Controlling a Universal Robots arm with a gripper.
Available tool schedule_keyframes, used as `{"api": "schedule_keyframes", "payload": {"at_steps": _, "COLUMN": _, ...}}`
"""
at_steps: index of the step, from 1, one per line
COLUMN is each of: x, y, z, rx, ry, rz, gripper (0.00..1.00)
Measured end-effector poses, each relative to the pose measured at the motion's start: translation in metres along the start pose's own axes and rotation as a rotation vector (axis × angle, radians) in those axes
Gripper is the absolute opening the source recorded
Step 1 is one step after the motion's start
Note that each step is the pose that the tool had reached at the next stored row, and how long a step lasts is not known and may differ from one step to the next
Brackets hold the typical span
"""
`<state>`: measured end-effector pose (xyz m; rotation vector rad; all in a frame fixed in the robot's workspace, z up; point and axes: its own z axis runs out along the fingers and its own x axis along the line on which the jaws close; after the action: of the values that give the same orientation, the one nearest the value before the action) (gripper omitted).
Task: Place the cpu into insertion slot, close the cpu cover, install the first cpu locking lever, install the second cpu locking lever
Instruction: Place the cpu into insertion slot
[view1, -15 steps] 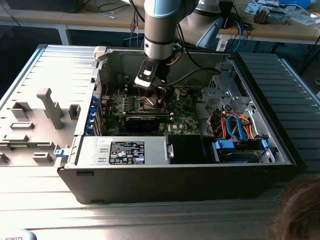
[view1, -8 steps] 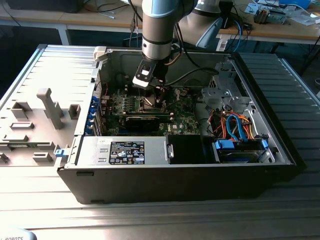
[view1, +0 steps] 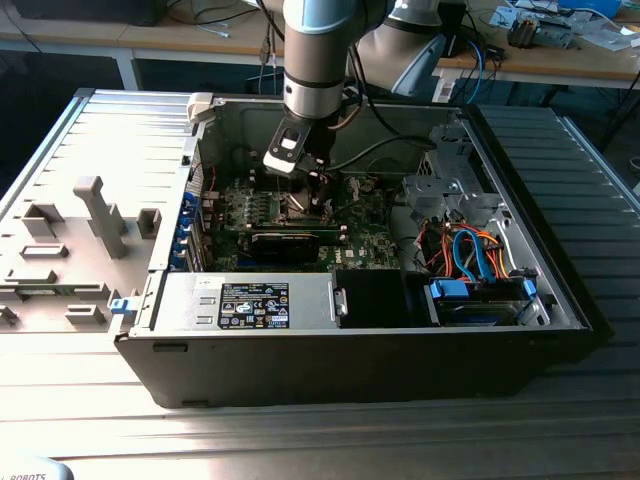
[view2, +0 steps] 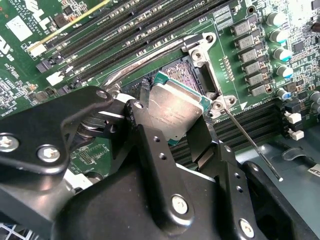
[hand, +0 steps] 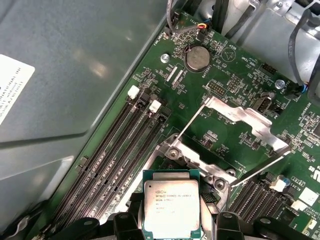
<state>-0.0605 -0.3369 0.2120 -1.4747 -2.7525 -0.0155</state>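
We see the gripper (view2: 170, 117) clamped on the cpu (hand: 171, 207) by two opp. edges, metal top up, w/ the chip hanging just over the insertion slot (view2: 189, 65) in the green board (hand: 235, 85), not yet seated, & the cpu cover (hand: 250, 120) swung open beside it.

I'm looking at an open black computer case (view1: 350, 375) lying on a ribbed grey counter (view1: 400, 440). Inside, a silver power supply (view1: 255, 303) runs along the near wall, with a long black card (view1: 290, 243) just behind it. Orange and blue cables (view1: 470, 255) lie toward the exterior view's right. The first wrist view gives me a coin battery (hand: 197, 57) and black memory slots (hand: 117, 155).
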Motion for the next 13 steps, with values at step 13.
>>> {"api": "schedule_keyframes", "payload": {"at_steps": 13, "x": 0.0001, "y": 0.0000, "z": -0.0045, "rx": -0.0007, "ry": -0.0003, "rz": 0.040, "gripper": 0.54}}
